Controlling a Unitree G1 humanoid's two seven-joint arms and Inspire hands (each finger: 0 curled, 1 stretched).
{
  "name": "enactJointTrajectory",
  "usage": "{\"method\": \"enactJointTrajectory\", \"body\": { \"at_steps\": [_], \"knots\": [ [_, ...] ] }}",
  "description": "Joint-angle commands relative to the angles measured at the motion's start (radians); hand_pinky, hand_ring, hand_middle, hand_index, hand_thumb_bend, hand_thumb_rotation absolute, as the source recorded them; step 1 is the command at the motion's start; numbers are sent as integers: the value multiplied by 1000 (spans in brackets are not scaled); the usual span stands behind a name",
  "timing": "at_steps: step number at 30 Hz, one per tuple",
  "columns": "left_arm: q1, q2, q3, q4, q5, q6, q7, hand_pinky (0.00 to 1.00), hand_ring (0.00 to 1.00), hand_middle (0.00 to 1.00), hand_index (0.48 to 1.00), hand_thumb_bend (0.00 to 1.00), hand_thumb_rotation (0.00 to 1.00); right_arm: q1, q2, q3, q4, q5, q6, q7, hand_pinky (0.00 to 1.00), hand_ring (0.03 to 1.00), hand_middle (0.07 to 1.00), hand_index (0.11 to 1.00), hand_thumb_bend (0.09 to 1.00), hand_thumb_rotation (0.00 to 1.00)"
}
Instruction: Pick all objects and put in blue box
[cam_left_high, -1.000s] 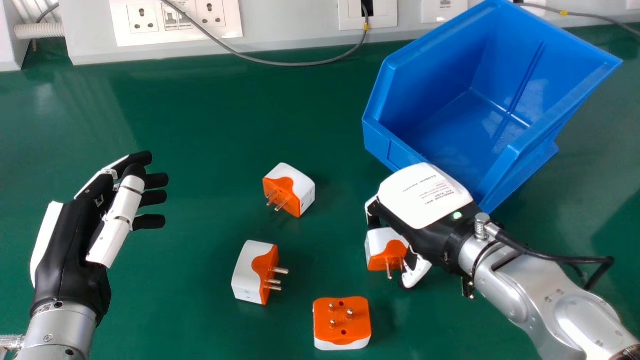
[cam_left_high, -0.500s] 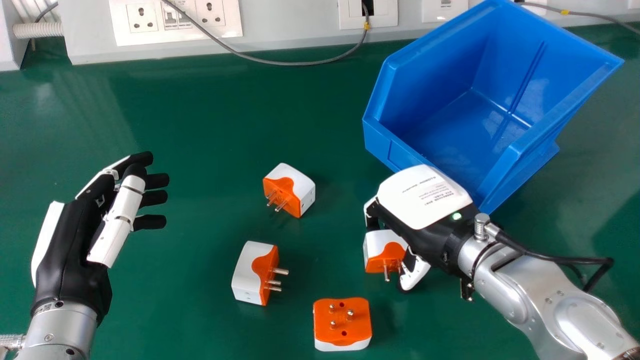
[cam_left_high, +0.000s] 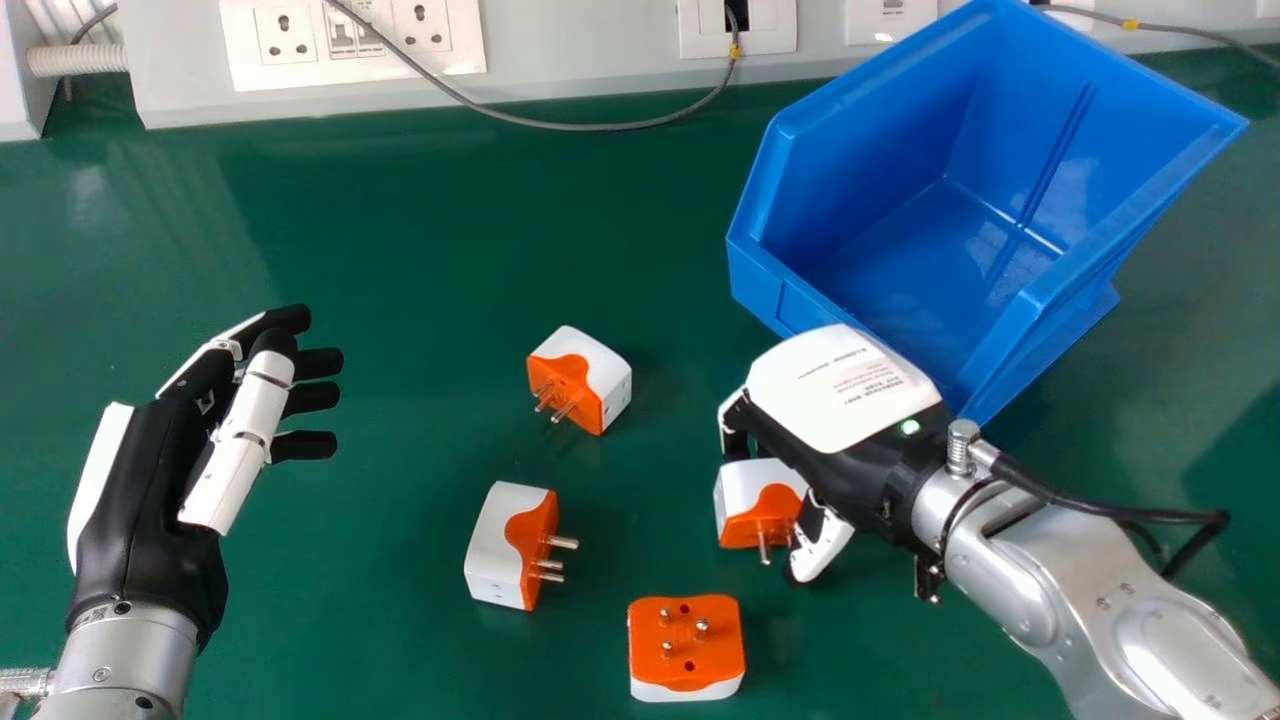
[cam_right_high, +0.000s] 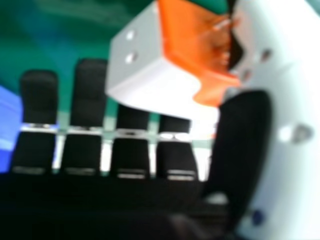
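Note:
My left hand (cam_left_high: 150, 480) is at the left with bent fingers, away from the adapters. Beside the near edge of the blue box (cam_left_high: 785, 290), my right hand (cam_left_high: 835, 395) is over an orange-and-white plug adapter (cam_left_high: 745, 490), fingers bent down behind it and thumb at its near right side. In the right hand view, this adapter (cam_right_high: 150, 82) sits between my right hand (cam_right_high: 90, 115) and its thumb; its underside is hidden. Three other adapters lie on the table: one at the middle (cam_left_high: 605, 375), one lower left (cam_left_high: 495, 545), one near the front, pins up (cam_left_high: 690, 640).
The green table (cam_left_high: 400, 250) stretches between my left hand and the box. Behind it runs a white wall panel with a socket plate (cam_left_high: 350, 70) and a hanging grey cable (cam_left_high: 560, 126). A black cable (cam_left_high: 1120, 515) loops over the right wrist.
My right hand has shifted slightly left, and the adapter at it has moved left too. The left hand has drifted very slightly right. The other adapters stay where they were.

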Motion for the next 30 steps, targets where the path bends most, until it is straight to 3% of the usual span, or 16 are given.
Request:
{"method": "enactJointTrajectory", "body": {
  "at_steps": [1,9,16,25,30],
  "knots": [
    [-9,5,9,-22,4,-6,3,629,735,739,801,285,734,6,-8,-27,-63,17,15,16,385,428,499,486,515,0],
    [-10,5,9,-36,7,8,6,629,736,739,802,284,736,34,-24,-55,-178,3,18,29,386,431,513,474,514,0],
    [-19,7,12,-12,8,-7,5,629,736,739,802,283,738,41,-18,-88,-270,18,18,47,382,427,524,477,513,0],
    [-24,6,8,-17,15,0,10,629,735,739,802,283,738,3,8,-124,-345,57,24,94,367,428,530,481,506,0],
    [-30,7,9,1,14,-8,9,629,735,739,802,282,739,-57,12,-162,-352,80,18,108,358,430,532,486,502,0]
  ]
}}
